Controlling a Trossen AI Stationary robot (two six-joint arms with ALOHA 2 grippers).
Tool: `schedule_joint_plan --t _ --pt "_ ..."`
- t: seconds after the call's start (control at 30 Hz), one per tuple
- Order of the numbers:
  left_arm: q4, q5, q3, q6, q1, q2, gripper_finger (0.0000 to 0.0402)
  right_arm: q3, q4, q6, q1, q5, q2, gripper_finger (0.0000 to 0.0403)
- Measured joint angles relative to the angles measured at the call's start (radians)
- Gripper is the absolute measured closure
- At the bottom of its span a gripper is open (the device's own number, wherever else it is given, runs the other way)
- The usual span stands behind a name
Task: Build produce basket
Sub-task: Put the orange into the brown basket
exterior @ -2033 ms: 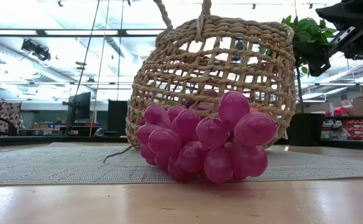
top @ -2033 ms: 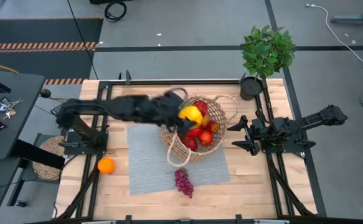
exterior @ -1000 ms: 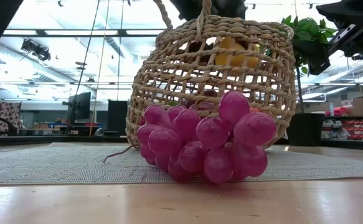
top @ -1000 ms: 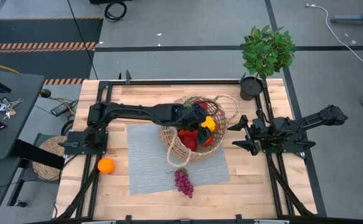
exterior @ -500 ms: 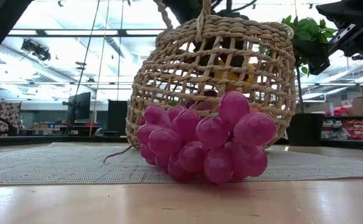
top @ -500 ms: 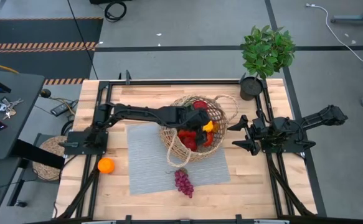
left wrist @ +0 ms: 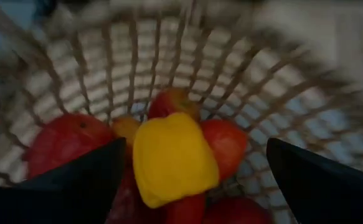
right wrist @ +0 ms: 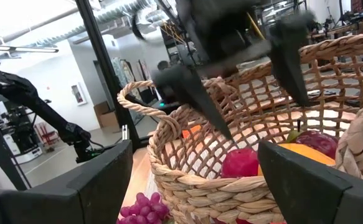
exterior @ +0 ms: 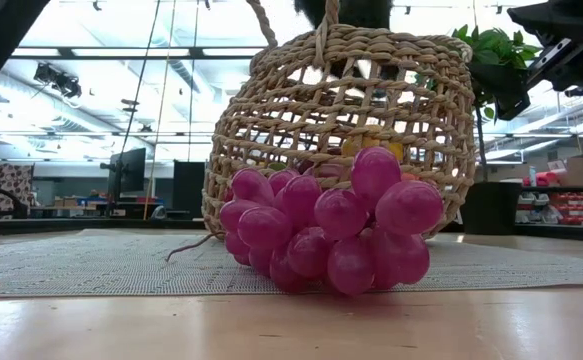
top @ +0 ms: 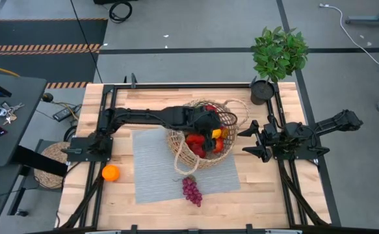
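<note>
The wicker basket (top: 188,151) stands on a grey mat (top: 153,166) at mid-table and holds red produce and a yellow pepper (left wrist: 172,158), which lies on top of the pile. My left gripper (top: 210,125) hovers open over the basket's mouth, its fingers (left wrist: 81,180) on either side of the pepper and above it, touching nothing. Purple grapes (top: 191,190) lie on the mat's near edge in front of the basket. An orange (top: 110,172) sits on bare wood at the near left. My right gripper (top: 243,143) waits open to the right of the basket.
A potted plant (top: 279,55) stands at the table's far right corner. A flat round woven mat (top: 48,166) lies beyond the table's left edge, beside a dark desk (top: 7,117). The basket's loop handles (top: 235,105) stick up near my left gripper.
My left gripper, holding the yellow pepper over the basket, lowered it inside and let it go. The pepper has dropped onto the pile of red produce. The gripper is still low at the basket's mouth.
</note>
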Motion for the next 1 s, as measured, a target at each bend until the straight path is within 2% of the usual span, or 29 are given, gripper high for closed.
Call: schedule_joint_plan --t 0.2,0.3,0.4,0.57,0.63,0.87,0.93,1.0 --pt "-0.284 -0.067 0.273 0.014 -0.103 -0.004 0.0012 0.000 0.000 0.000 0.000 0.000 0.000 0.0055" --pt "-0.441 -0.158 0.358 -0.001 -0.181 -0.004 0.0012 0.000 0.000 0.000 0.000 0.000 0.000 0.0055" --pt "-0.549 -0.237 0.329 -0.056 -0.259 -0.041 0.0012 0.000 0.000 0.000 0.000 0.000 0.000 0.0055" --pt "-0.788 -0.410 0.312 -0.271 -0.353 -0.068 0.0012 0.000 0.000 0.000 0.000 0.000 0.000 0.0055" --pt "-0.788 -0.458 0.311 -0.333 -0.379 -0.073 0.0012 0.000 0.000 0.000 0.000 0.000 0.000 0.0055" --pt "-0.789 -0.478 0.303 -0.406 -0.450 -0.111 0.0013 0.000 0.006 0.000 0.000 0.000 0.000 0.0055" --pt "-0.789 -0.478 0.278 -0.422 -0.452 -0.129 0.0013 0.000 0.006 0.000 0.000 0.000 0.001 0.0055" --pt "-0.789 -0.473 0.202 -0.454 -0.453 -0.161 0.0013 0.000 0.008 0.000 0.000 0.000 0.002 0.0055"
